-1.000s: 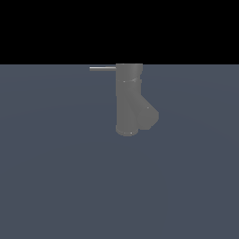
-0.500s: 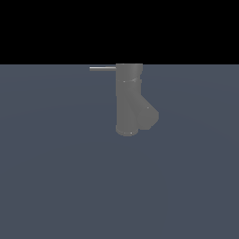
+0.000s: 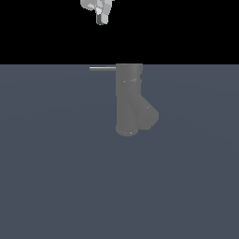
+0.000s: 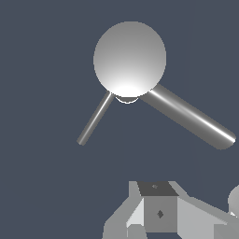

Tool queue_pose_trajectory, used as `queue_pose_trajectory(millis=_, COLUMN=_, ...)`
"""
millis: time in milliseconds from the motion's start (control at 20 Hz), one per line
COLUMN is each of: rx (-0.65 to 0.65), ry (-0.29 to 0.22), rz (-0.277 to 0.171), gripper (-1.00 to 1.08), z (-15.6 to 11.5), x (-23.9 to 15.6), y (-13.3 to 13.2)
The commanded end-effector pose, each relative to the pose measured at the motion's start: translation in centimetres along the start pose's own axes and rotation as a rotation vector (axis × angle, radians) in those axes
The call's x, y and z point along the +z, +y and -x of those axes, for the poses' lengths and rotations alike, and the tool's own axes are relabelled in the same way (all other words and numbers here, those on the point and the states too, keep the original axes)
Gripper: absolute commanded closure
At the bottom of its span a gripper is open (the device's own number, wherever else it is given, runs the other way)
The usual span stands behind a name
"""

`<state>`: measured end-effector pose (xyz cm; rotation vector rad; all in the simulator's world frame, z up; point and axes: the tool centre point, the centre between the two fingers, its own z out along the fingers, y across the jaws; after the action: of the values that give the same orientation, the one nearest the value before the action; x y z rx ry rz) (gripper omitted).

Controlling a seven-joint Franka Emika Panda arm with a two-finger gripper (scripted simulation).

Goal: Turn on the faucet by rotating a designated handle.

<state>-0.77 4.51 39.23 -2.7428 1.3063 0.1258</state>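
— Where's the gripper (image 3: 101, 18)?

— High above the faucet (image 3: 129, 100), well clear of it and nearer the handle's side. Whether its jaws are apart or together, I cannot tell.

— And the handle (image 3: 102, 68)?

— A thin rod sticking sideways from the faucet's top, toward the exterior view's left, untouched. In the wrist view the faucet (image 4: 130, 58) shows as a round cap, handle (image 4: 94, 119) and spout (image 4: 191, 116) branching from it.

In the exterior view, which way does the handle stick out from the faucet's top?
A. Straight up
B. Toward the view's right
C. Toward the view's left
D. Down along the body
C: the handle runs level from the top of the faucet toward the view's left.
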Motion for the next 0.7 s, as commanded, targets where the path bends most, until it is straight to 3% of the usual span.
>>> queue_pose_trajectory(millis=0, rx=0.069, ry=0.004, rz=0.003, gripper=1.08, z=-0.7, x=1.2, y=-1.3)
queue_pose_trajectory(millis=650, rx=0.400, ry=0.067, rz=0.021, gripper=1.08, z=-3.7, x=8.2, y=-7.6)
